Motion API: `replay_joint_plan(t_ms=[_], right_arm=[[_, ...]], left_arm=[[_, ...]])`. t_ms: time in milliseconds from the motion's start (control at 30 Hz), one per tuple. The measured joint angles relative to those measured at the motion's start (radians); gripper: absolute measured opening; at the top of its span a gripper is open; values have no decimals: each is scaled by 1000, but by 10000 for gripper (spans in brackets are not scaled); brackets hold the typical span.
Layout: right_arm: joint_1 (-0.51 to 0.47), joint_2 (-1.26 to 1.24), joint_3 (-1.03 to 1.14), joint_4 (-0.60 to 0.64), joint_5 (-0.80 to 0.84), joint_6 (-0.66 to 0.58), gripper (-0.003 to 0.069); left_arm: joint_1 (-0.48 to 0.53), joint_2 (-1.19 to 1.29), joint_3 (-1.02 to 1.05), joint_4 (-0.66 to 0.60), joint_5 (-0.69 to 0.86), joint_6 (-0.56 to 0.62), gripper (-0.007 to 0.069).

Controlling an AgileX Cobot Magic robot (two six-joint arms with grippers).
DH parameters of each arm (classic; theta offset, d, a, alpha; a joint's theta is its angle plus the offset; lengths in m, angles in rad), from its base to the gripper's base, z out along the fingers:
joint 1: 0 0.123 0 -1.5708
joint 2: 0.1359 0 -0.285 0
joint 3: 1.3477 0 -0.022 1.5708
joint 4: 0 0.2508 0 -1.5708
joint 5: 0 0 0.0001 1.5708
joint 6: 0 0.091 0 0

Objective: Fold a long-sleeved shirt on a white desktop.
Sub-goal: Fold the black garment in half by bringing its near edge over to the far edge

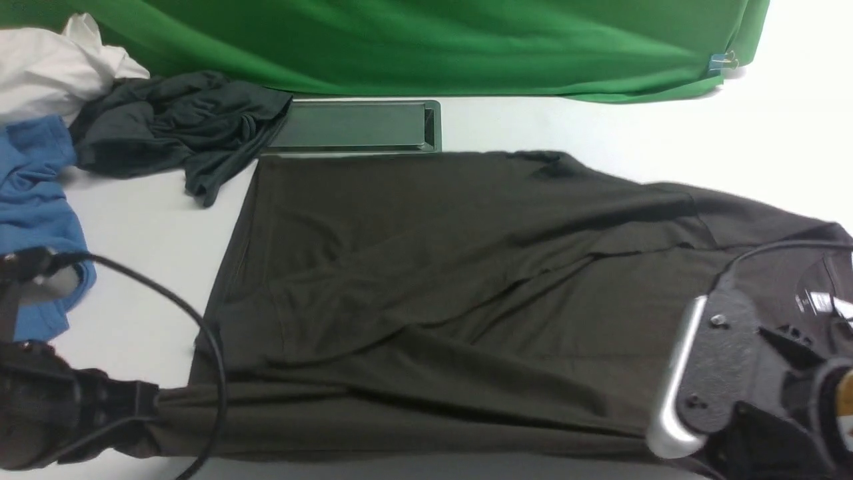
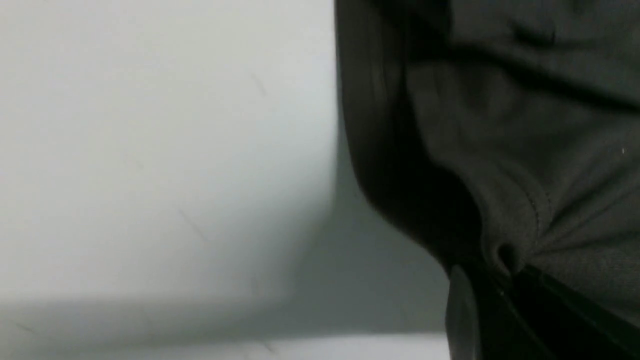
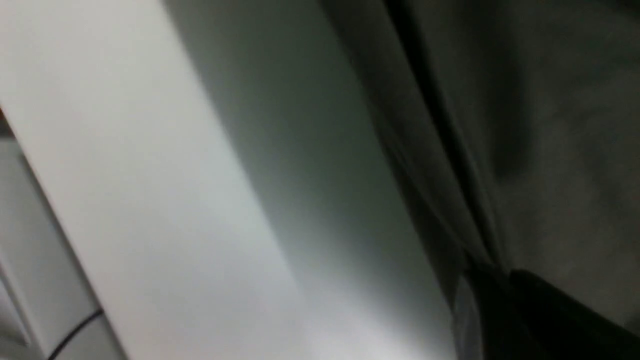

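On white desktop (image 1: 600, 127), long-sleeved shirt (image 1: 433, 280), corner pinched in left end effector (image 1: 154, 403)

Bright, even in front view, washed out on desk (image 1: 793, 127) far right; dim, blurred, shadowed in wrist views.

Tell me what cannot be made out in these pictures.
Neck label: print too small in the front view, and cut by the right edge.
Right gripper: where the fingertips meet the cloth is unclear in the front view; the wrist view is blurred.
Blue garment: cut off by the front view's left edge.
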Motion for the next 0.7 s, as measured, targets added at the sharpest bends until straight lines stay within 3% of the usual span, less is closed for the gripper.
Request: replay_joint_plan(t_ms=[133, 467, 633, 700], right_arm=[[-39, 5, -68, -20, 2, -3, 27], [-266, 222, -328, -35, -37, -134, 24], [-320, 412, -491, -38, -106, -203, 24], [-339, 509, -574, -41, -175, -233, 24]], left_arm=[[0, 1, -19, -8, -45, 0, 32], [0, 226, -273, -64, -120, 9, 32], [0, 433, -446, -101, -209, 84, 32], [0, 542, -512, -153, -329, 166, 32]])
